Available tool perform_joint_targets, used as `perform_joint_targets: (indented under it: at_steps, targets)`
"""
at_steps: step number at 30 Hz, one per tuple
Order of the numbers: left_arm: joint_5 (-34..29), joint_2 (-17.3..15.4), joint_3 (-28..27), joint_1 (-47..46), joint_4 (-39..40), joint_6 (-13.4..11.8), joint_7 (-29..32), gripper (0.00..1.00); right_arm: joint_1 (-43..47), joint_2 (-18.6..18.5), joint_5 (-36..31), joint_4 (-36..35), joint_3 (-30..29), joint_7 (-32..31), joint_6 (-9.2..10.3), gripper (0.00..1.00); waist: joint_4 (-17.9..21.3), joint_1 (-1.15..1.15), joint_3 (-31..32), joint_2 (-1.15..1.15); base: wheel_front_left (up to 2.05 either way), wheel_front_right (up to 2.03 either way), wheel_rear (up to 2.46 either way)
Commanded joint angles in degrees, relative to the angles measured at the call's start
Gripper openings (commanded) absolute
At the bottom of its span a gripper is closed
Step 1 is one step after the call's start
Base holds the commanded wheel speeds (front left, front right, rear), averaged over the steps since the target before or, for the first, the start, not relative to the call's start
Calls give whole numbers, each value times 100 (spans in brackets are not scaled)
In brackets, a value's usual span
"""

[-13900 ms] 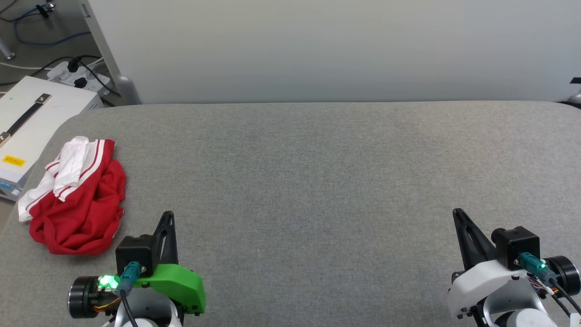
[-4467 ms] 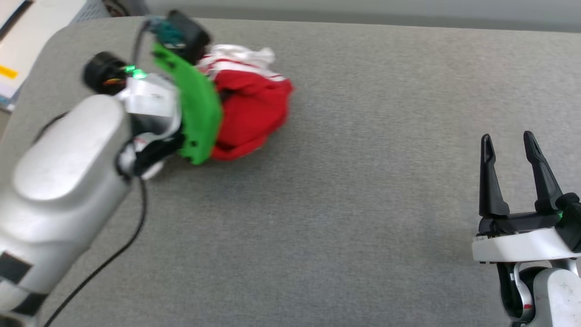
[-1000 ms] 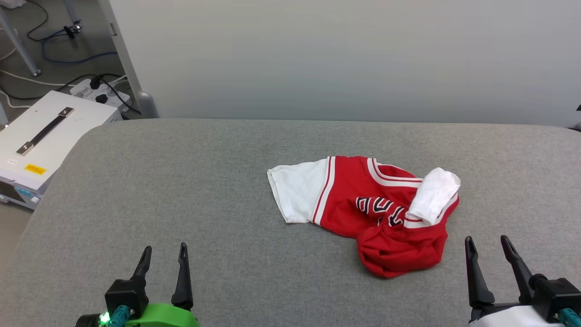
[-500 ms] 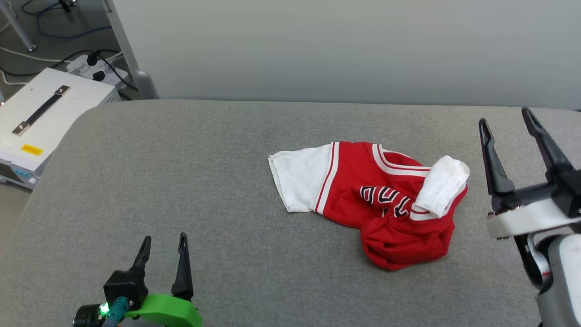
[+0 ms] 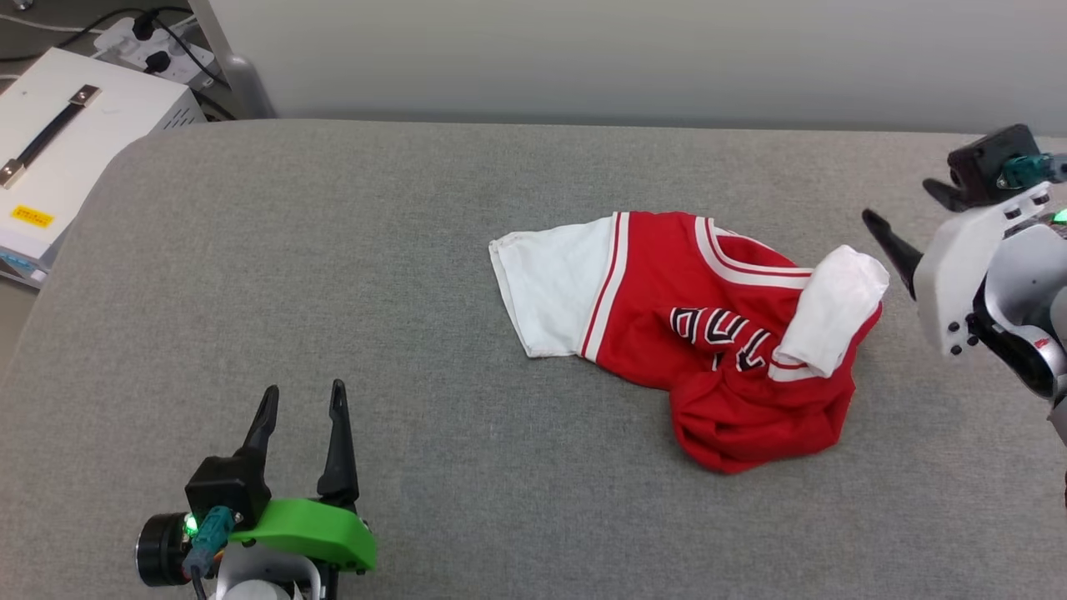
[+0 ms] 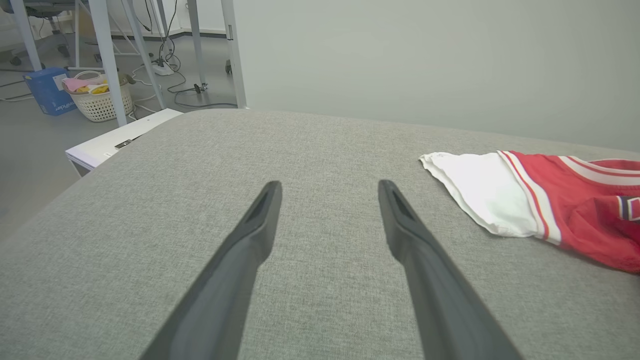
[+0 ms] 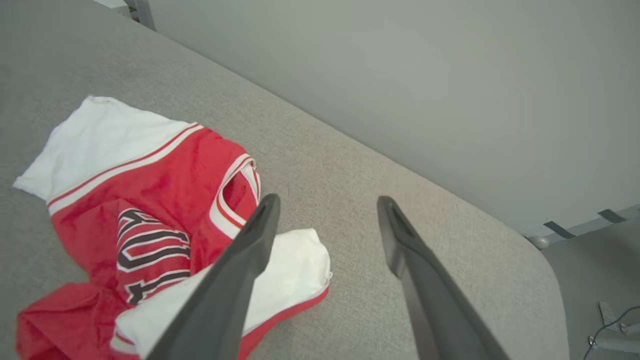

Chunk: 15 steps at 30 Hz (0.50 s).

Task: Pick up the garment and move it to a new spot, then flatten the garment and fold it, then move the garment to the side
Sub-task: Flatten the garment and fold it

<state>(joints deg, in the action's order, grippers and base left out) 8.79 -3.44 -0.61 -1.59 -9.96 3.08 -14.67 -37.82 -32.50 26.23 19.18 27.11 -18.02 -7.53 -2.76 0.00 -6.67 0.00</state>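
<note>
The garment [image 5: 692, 333] lies crumpled on the grey padded table [image 5: 333, 250], right of centre. One white sleeve is spread to the left, and the other is folded over the red chest with its black letters. My right gripper [image 5: 899, 202] hovers open just right of that folded sleeve, with nothing between its fingers. In the right wrist view the garment [image 7: 150, 190] sits left of and below the open right gripper [image 7: 327, 198]. My left gripper [image 5: 304, 390] rests open near the front left, well away from the garment [image 6: 550, 200]. The left wrist view shows the left gripper [image 6: 330, 185] empty over bare fabric.
A white case with a black handle [image 5: 50, 158] stands off the table's left edge, with a power strip [image 5: 142, 37] behind it. A pale wall runs along the far edge. A laundry basket [image 6: 100, 97] and a blue box [image 6: 47, 90] sit on the floor farther left.
My right arm has risen from the front right and swung forward, turning its fingers towards the garment's folded sleeve. The camera has tilted down. The garment has moved from the table's left side to right of centre.
</note>
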Motion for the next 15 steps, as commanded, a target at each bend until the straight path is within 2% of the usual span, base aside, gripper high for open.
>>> perform_joint_targets:
  at_steps: [1,6,15]
  targets:
    - [-47,34,-24,-128,31,34,-33,100,-102,-81,280,26,208,-356,4,100,-49,0,-153,0,0,0,0]
    - [-46,48,-2,-275,37,47,-33,100,-109,-338,1168,-97,926,-1304,4,100,-161,0,-374,0,0,0,0]
    - [88,55,128,-453,-24,-9,-33,100,177,-284,1664,305,1577,-1387,4,100,-331,0,-622,0,0,0,0]
